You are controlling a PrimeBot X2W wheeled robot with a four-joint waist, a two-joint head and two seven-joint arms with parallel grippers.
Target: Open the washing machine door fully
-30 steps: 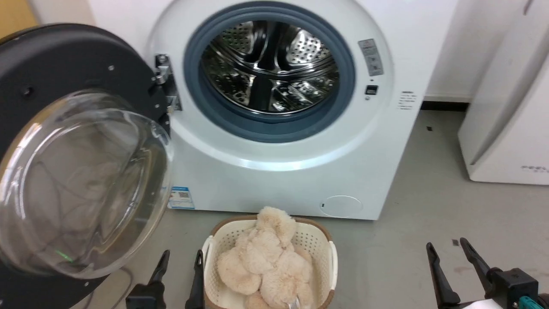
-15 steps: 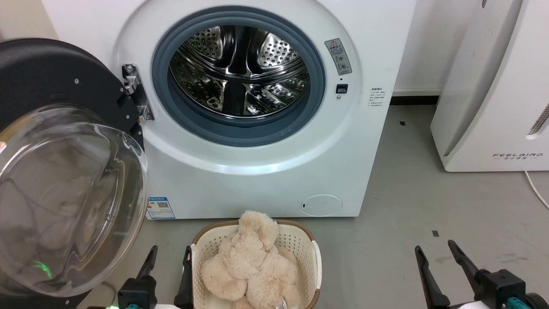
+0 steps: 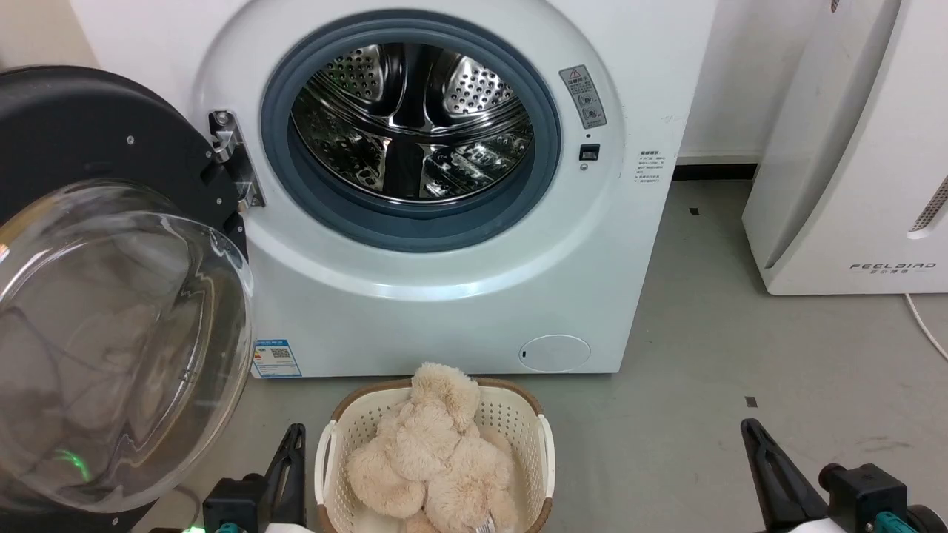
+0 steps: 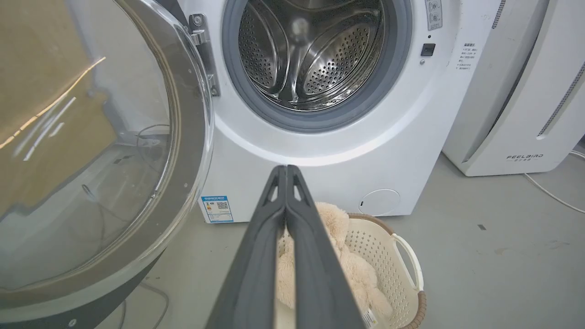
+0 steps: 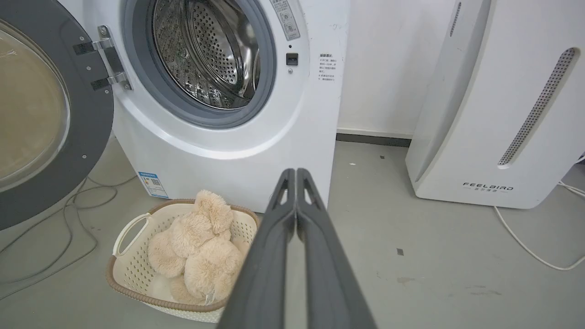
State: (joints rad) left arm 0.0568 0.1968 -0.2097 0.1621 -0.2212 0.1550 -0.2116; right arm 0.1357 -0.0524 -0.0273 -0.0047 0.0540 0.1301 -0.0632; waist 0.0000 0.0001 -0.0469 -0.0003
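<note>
The door (image 3: 111,311) is standing swung wide off the left edge of the washer (image 3: 444,311), leaving the drum (image 3: 411,126) fully exposed (opening looks finished, nothing left). The left gripper (image 4: 286,168) is sitting clenched on nothing; the right gripper (image 5: 296,171) is doing likewise.

The left gripper (image 4: 285,171) and right gripper (image 5: 296,172) have long dark-grey tapering fingers (image 4: 256,274) with slim cut-outs near the tips. In the head view, black blocky mounts (image 3: 863,492) at 5 and 7 o'clock carry teal tabs (image 3: 885,523).
</note>
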